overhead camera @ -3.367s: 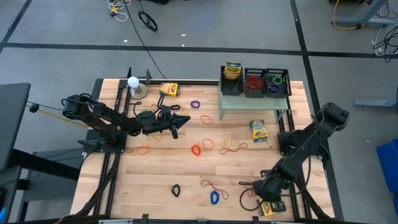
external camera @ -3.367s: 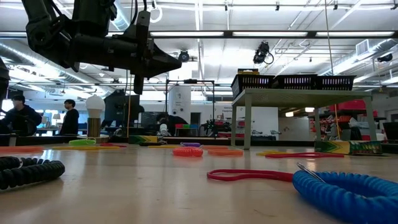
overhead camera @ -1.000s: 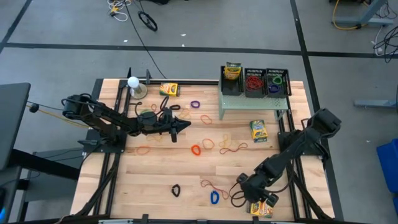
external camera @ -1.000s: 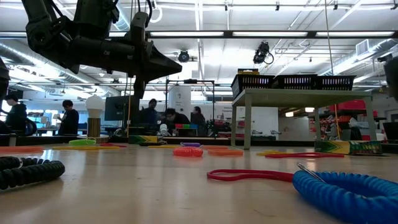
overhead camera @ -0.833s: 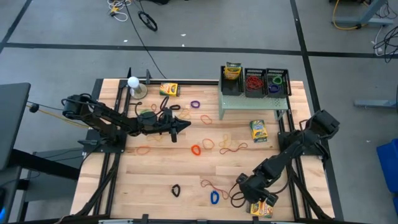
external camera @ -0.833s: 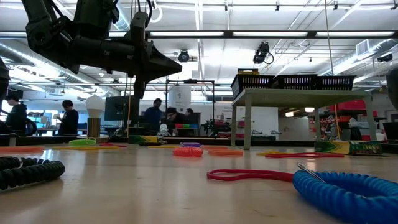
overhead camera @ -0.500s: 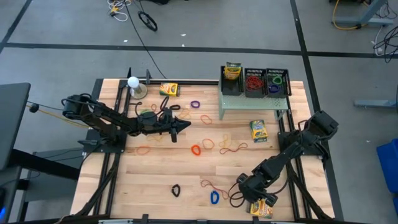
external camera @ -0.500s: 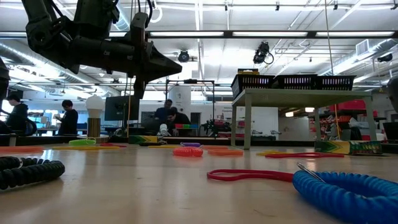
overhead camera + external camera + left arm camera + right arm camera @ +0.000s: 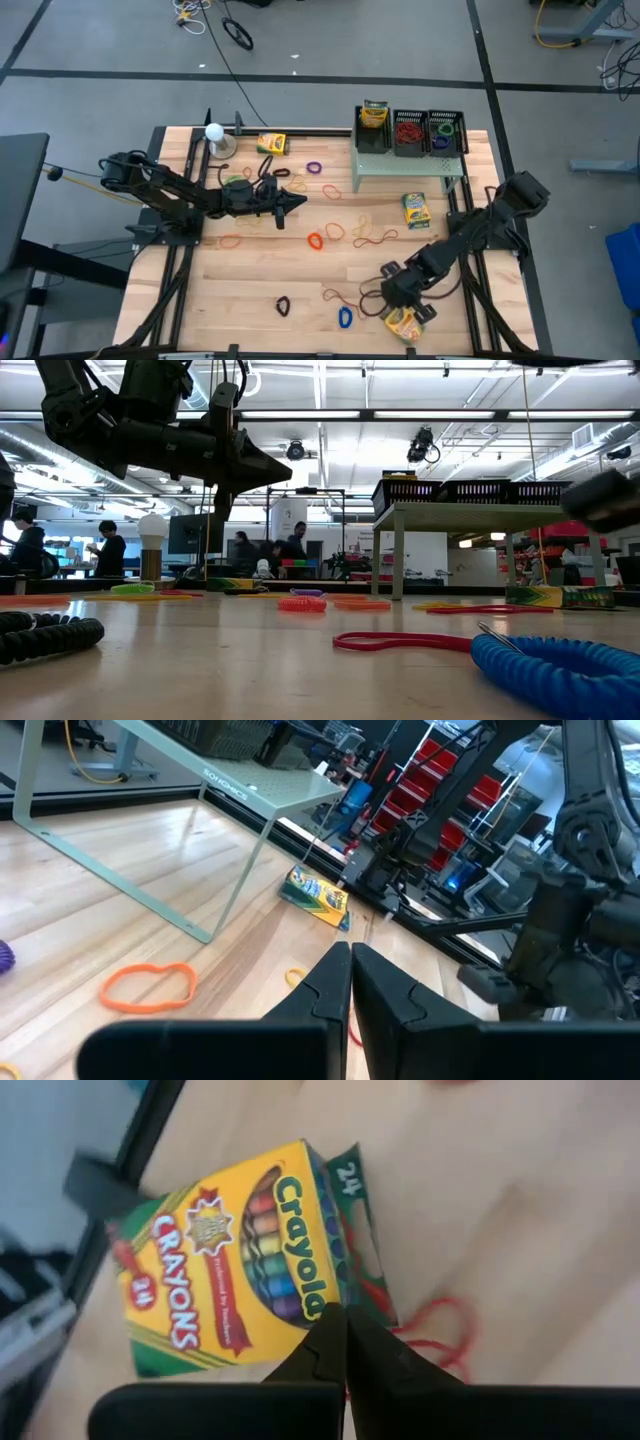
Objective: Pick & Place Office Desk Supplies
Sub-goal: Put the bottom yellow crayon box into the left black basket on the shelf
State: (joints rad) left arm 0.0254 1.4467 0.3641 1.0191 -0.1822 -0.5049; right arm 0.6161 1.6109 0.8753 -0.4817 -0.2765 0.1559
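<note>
The right gripper (image 9: 345, 1342) is holding, with fingers pressed together, a thin edge of the yellow-and-green cardboard crayon box (image 9: 232, 1262) at the table's near right corner.

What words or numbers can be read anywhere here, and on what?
"Crayola", "CRAYONS" and "24": on the crayon box in the right gripper.
Second crayon box beside the shelf: print too blurred to read.
Other crayon boxes, seen from above: too small to read.
</note>
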